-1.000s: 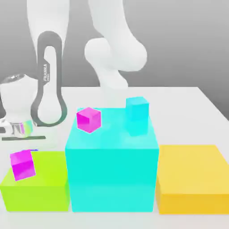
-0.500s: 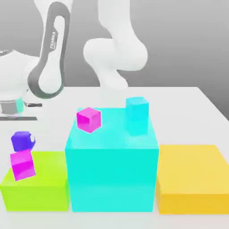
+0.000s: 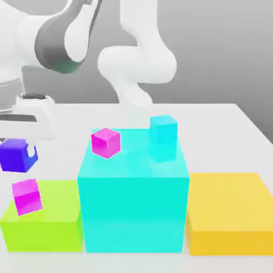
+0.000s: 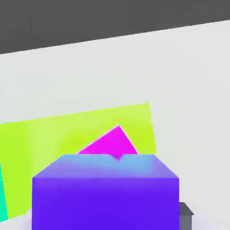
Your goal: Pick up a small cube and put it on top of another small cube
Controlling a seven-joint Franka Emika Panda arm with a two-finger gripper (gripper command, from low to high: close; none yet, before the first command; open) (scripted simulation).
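The end effector point(image 3: 20, 154), pinching the blue-violet cube point(image 3: 16, 155), has lifted it clear above the magenta cube point(image 3: 27, 196) on the lime block point(image 3: 53, 221), so stacking remains undone.

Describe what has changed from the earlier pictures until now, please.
The small blue-violet cube, held in the gripper, has risen from behind the magenta cube on the lime-green block and now hangs above it, toward the exterior view's left. The arm swung up. The magenta cube on the big cyan block, the small cyan cube and the yellow block stayed put.
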